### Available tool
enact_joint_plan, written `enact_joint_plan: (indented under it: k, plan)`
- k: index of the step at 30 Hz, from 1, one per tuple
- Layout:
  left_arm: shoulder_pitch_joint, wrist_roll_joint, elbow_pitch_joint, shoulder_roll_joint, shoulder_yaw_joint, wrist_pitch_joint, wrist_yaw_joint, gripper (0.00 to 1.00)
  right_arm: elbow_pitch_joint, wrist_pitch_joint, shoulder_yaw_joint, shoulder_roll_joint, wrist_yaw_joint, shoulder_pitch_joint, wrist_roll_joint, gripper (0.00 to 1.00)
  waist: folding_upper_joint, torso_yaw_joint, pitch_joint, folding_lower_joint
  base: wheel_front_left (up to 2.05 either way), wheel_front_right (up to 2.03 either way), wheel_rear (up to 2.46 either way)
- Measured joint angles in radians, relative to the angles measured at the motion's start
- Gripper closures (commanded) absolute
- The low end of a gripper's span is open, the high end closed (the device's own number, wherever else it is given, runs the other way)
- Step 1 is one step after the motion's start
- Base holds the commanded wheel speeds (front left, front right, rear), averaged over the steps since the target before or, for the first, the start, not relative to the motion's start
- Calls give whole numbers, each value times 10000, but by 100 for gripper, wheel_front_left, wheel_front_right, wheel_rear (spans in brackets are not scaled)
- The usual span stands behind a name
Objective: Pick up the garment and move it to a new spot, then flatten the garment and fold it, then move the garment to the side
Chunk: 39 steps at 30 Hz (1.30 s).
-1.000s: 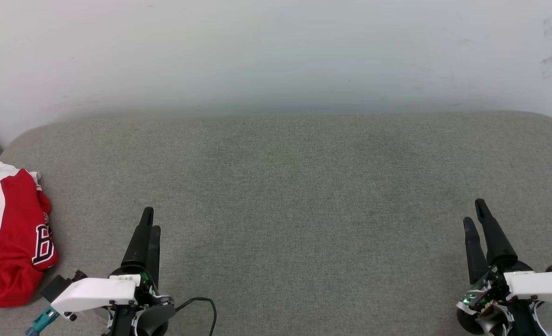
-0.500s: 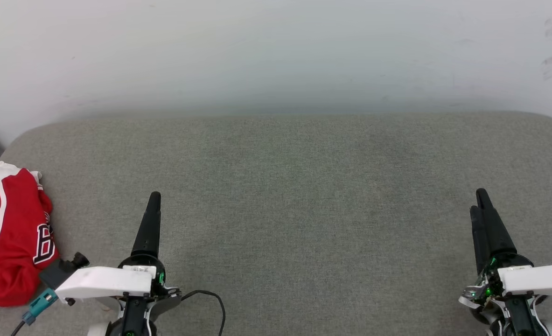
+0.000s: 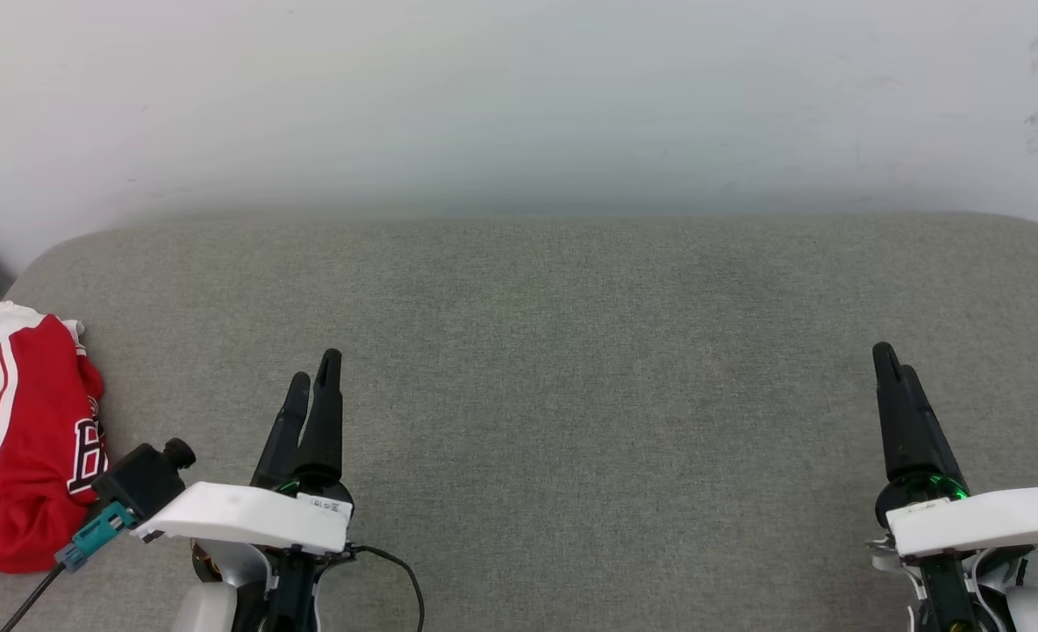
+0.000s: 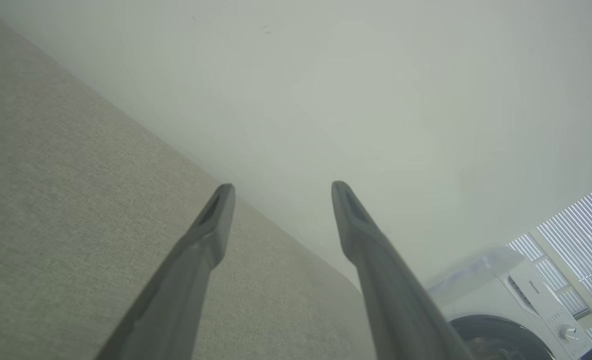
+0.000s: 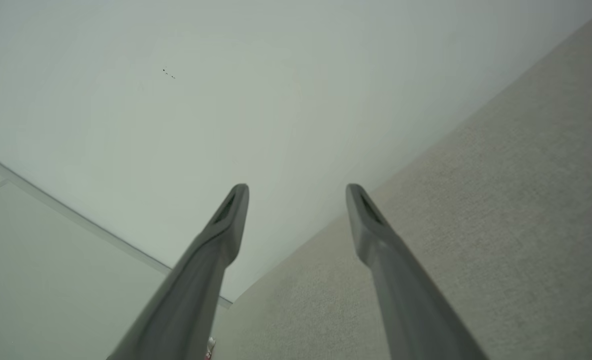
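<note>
The garment (image 3: 23, 439), red with white sleeves and black white-edged lettering, lies bunched up at the far left edge of the grey table (image 3: 571, 351). My left gripper (image 3: 317, 373) hovers over the table to the right of the garment, apart from it; in the left wrist view its fingers (image 4: 210, 235) stand open around nothing. My right gripper (image 3: 891, 364) is at the table's right side, far from the garment. In the right wrist view the right gripper (image 5: 296, 192) is open and empty too.
A pale wall (image 3: 519, 96) rises just behind the table's rounded back edge. A washing machine (image 4: 516, 305) stands beyond the table's far corner in the left wrist view. A black cable (image 3: 396, 570) loops off the left wrist.
Both grippers have rolled about their wrists and crept forward; the left one also shifted a little to the right. The garment has stayed where it was.
</note>
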Motion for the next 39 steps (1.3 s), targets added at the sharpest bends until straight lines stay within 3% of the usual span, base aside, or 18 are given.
enact_joint_plan:
  k: [18, 39]
  plan:
    - [-42, 4148, 276, 238, 29, -523, 125, 0, -242, 190, 52, 54, 0, 58, -4017, 0, 0, 56, -21, 0, 0, 0, 0]
    - [-174, 6562, 980, 573, -347, -1032, 527, 0, -378, 650, -337, 201, 2, 312, -6968, 0, 0, 89, -92, 0, 0, 0, 0]
